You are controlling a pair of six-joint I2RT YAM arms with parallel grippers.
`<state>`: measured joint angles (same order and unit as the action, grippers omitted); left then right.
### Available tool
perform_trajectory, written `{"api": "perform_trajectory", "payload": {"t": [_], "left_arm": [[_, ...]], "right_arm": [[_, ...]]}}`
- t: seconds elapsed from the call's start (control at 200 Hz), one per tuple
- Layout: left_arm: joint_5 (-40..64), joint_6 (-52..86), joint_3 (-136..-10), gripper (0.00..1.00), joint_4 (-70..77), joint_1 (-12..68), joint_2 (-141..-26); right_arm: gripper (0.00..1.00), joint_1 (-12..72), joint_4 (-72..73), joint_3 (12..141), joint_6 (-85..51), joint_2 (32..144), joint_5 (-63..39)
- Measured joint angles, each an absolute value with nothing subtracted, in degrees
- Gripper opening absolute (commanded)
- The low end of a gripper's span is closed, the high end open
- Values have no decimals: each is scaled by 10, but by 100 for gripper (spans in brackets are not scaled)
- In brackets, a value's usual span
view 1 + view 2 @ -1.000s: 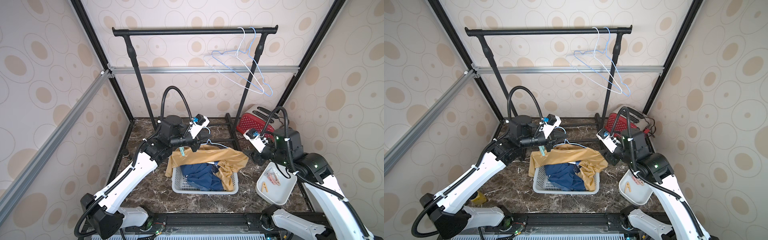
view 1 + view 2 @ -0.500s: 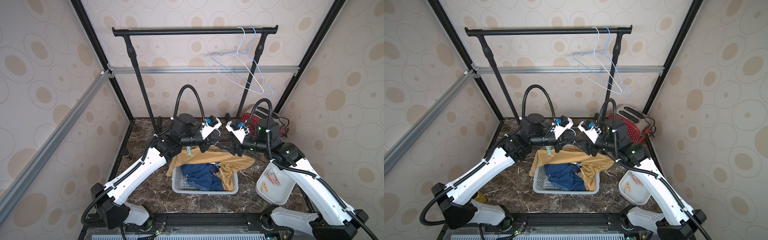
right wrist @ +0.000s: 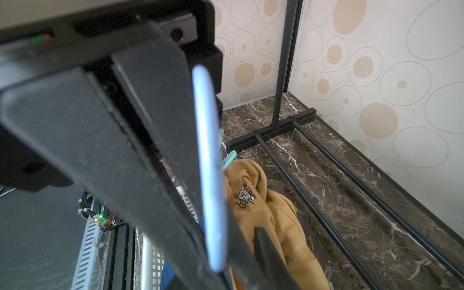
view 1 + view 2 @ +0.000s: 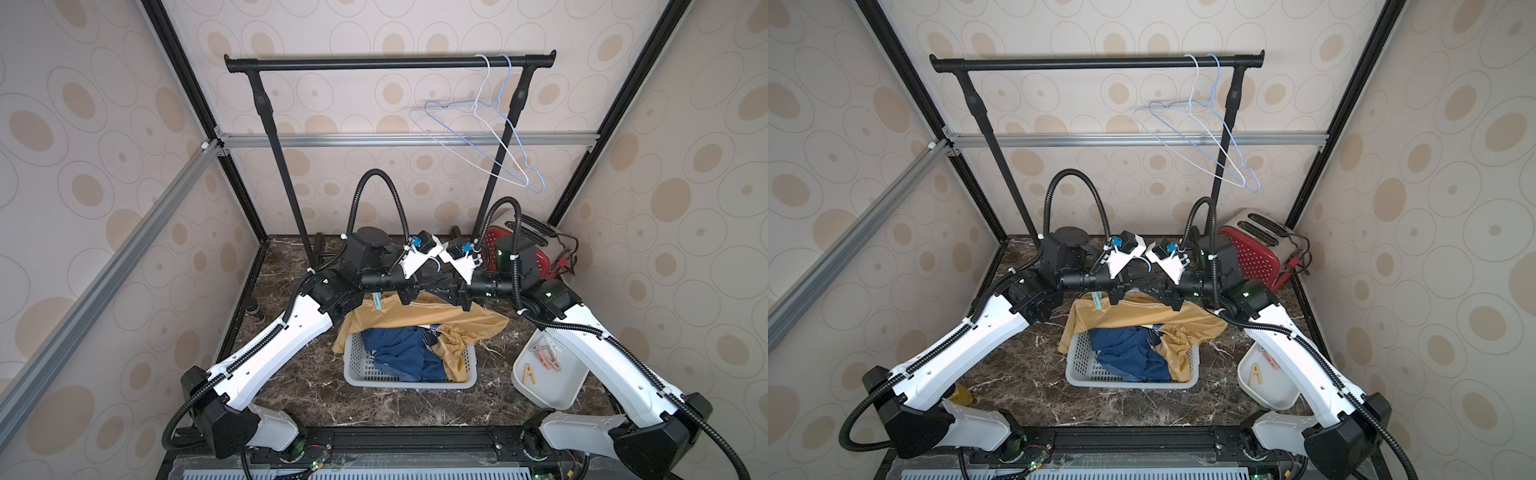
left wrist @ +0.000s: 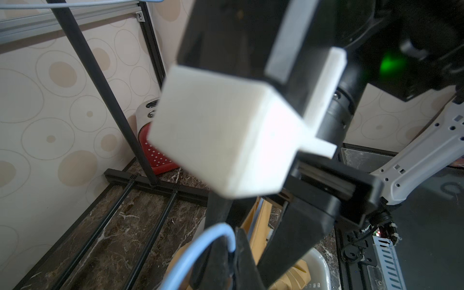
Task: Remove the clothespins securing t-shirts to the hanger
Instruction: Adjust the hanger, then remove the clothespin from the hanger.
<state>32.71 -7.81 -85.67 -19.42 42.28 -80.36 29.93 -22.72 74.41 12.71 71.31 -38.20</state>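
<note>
While left claw [image 4: 415, 289] clamps hanger [image 5: 198, 241] (right claw [image 4: 436, 289]: cannot tell), marble tabletop [image 4: 316, 374] meets spotted walls [image 4: 83, 166]

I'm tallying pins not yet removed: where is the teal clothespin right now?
In both top views the teal clothespin sits on the raised edge of the mustard-yellow t-shirt, above the basket, toward the robot's left side.

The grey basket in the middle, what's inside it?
Crumpled navy t-shirt cloth fills the grey basket. A mustard-yellow t-shirt drapes over its back rim and down into its right side. The cloth covers the basket floor, so anything underneath is hidden.
</note>
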Motion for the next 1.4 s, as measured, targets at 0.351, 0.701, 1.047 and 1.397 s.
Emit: {"api": "perform_trajectory", "payload": {"t": [0.351, 0.701, 1.047, 1.397], "left_arm": [[317, -83, -856, 13, -198, 423, -799], [290, -103, -856, 56, -222, 425, -767], [278, -192, -873, 84, -397, 362, -658], [255, -329, -887, 96, -549, 350, -652]], "right_arm": [[5, 299, -243, 752, 148, 722, -392], [0, 299, -284, 787, 177, 734, -387], [0, 300, -430, 904, 367, 753, -383], [0, 383, -528, 901, 602, 731, -256]]}}
